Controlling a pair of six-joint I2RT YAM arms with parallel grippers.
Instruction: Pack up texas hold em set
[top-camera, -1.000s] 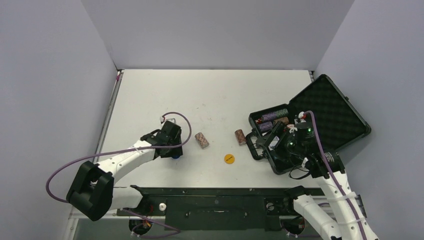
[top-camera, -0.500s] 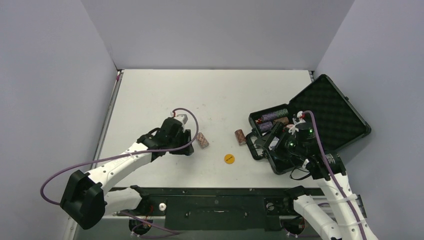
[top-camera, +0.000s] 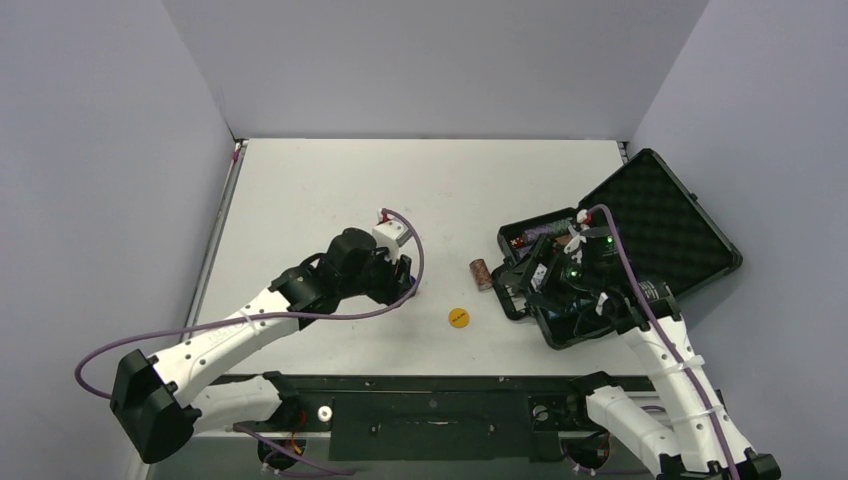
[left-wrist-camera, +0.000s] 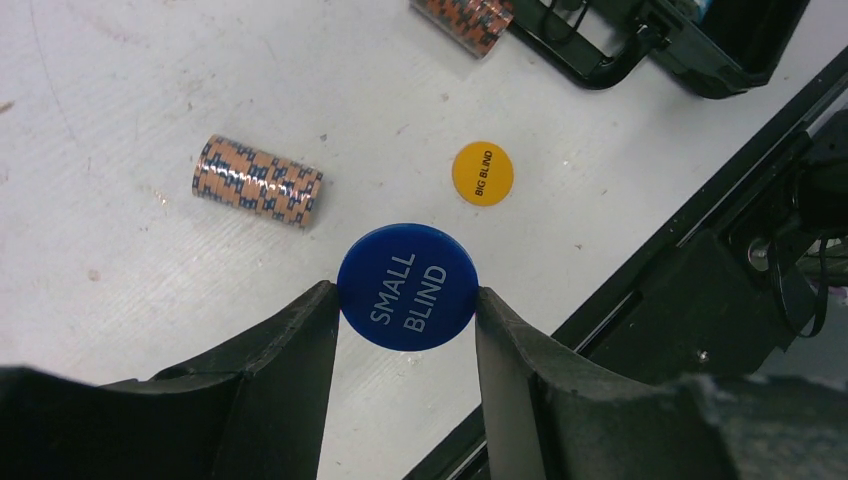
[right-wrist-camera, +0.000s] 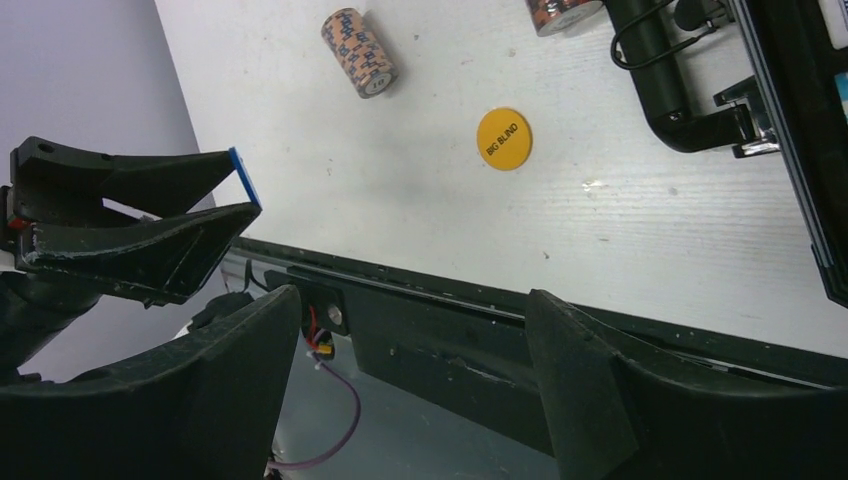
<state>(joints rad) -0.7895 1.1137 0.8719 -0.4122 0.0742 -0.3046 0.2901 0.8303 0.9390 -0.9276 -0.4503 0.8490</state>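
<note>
Blue SMALL BLIND disc pinched by its rim in the left gripper, well left of the case.
The yellow BIG BLIND disc lies on the table between it and the open case; the right gripper (jaws apart, empty) hovers at the case's handle side, far nearer.

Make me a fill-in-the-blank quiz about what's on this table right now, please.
1. The left gripper pinches a blue disc printed SMALL ____.
2. The BIG BLIND disc lying loose is coloured ____.
3. The case has its lid ____.
4. The right gripper holds ____.

Missing words: BLIND; yellow; open; nothing.
</note>
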